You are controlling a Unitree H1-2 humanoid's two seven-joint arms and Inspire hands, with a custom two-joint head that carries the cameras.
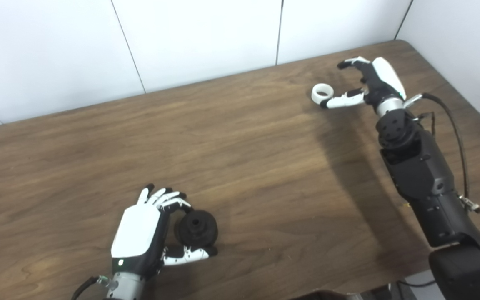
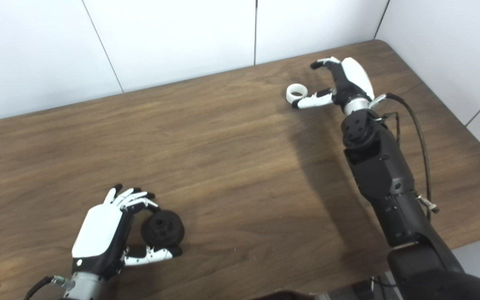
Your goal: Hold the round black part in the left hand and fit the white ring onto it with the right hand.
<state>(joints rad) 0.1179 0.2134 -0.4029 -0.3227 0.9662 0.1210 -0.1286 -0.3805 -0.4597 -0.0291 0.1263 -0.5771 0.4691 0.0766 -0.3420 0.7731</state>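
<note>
While the left hand (image 1: 140, 233) curls its fingers around the round black part (image 1: 196, 228) near the table's (image 1: 240, 141) front edge, the white ring (image 1: 322, 93) lies toward the far right corner. Just beside it, the right hand (image 1: 369, 83) is spread and empty, thumb tip at the ring.

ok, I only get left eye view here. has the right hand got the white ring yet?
Observer: No. Right eye view shows the right hand open, fingers arched clear of the white ring on the table.
Operator: thumb touching it?
Observer: Thumb tip lies right beside it; contact unclear in both views.
Operator: left side?
Observer: Left hand is closed around the round black part, centre hole facing up.
</note>
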